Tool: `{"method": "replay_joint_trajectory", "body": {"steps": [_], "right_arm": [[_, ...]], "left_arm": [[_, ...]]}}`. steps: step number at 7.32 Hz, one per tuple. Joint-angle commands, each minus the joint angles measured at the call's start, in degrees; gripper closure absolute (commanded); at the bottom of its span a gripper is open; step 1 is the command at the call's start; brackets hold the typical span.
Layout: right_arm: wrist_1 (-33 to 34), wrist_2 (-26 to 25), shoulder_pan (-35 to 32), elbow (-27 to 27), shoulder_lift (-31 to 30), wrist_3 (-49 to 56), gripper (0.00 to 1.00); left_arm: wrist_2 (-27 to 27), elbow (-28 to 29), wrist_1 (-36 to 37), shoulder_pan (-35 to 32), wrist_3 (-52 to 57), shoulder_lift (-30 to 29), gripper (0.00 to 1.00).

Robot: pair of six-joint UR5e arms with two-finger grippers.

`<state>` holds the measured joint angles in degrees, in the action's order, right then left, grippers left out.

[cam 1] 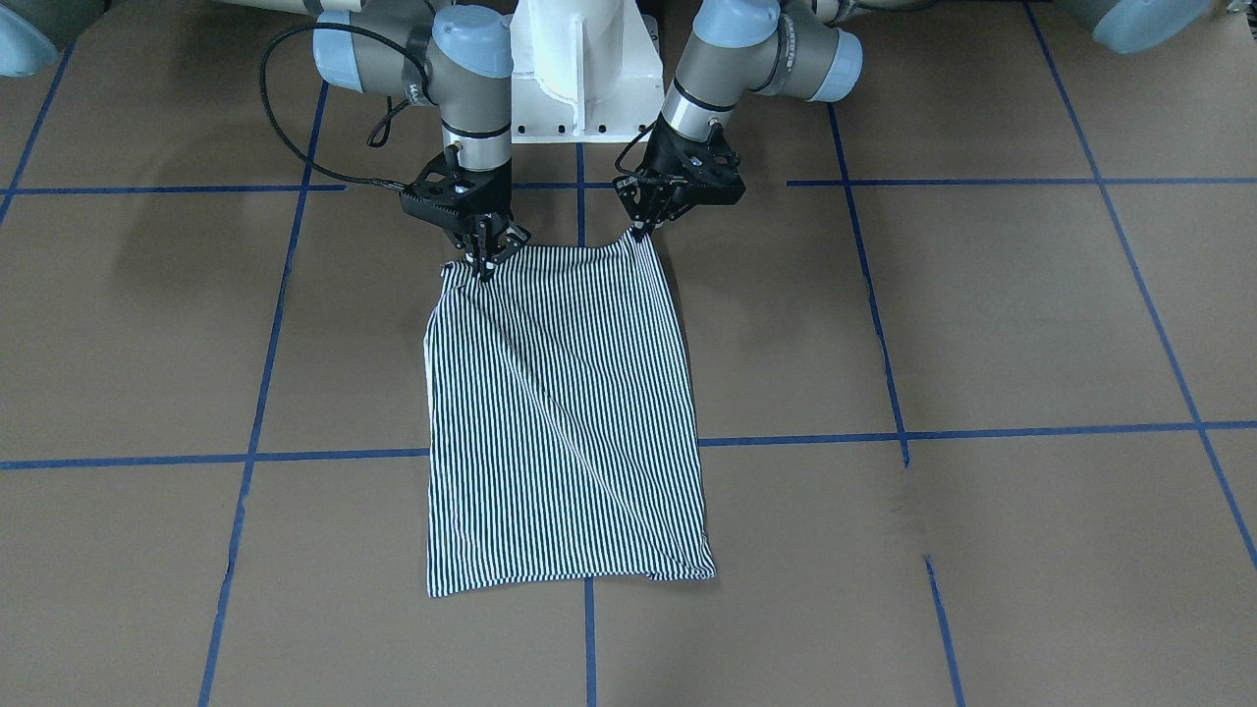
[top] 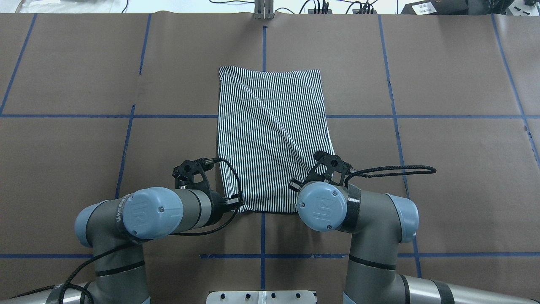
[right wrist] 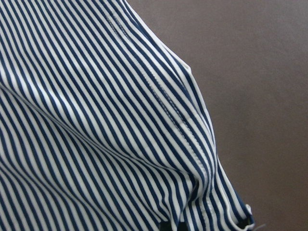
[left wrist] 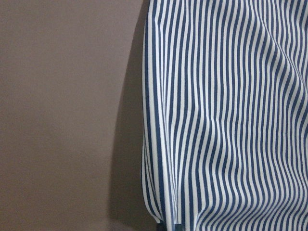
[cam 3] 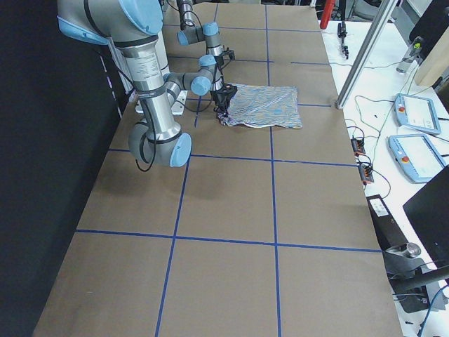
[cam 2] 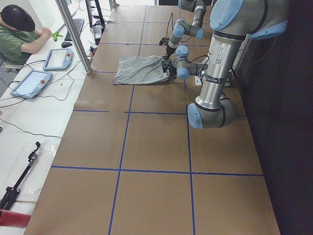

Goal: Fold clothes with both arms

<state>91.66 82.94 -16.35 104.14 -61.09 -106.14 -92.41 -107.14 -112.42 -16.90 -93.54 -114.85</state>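
The navy-and-white striped shirt (cam 1: 560,412) lies folded into a long rectangle on the brown table, with a diagonal crease across it; its collar, placket and logo are hidden. It also shows in the overhead view (top: 270,135). My left gripper (cam 1: 638,233) is shut on the shirt's near corner on its side and holds it slightly raised. My right gripper (cam 1: 484,266) is shut on the other near corner. Both wrist views are partly filled by striped cloth (left wrist: 231,120) (right wrist: 96,120) hanging from the fingers. In the overhead view the wrist covers only my right gripper's fingertips.
The white pedestal base (cam 1: 579,69) stands just behind the grippers. Blue tape lines (cam 1: 324,455) grid the brown table top. An operator (cam 2: 19,34) sits at a side bench with control tablets (cam 2: 58,58); more tablets (cam 3: 414,112) lie beyond the far edge.
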Motion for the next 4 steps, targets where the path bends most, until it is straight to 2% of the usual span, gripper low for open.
{"method": "replay_joint_trajectory", "body": {"steps": [1,3,4], "right_arm": [[7.33,1.42,0.00,9.08,0.27,1.02,1.00],[13.51,2.14,0.87,19.38,0.18,1.02,1.00],[17.28,2.66,0.97,21.43,2.96,1.02,1.00]], "left_arm": [[-1.90,-13.73,12.33,-0.59,3.89,0.51,1.00],[-5.23,-26.39,26.57,-0.77,3.98,-0.02,1.00],[-5.33,-30.02,31.60,-1.12,3.98,-0.37,1.00]]}}
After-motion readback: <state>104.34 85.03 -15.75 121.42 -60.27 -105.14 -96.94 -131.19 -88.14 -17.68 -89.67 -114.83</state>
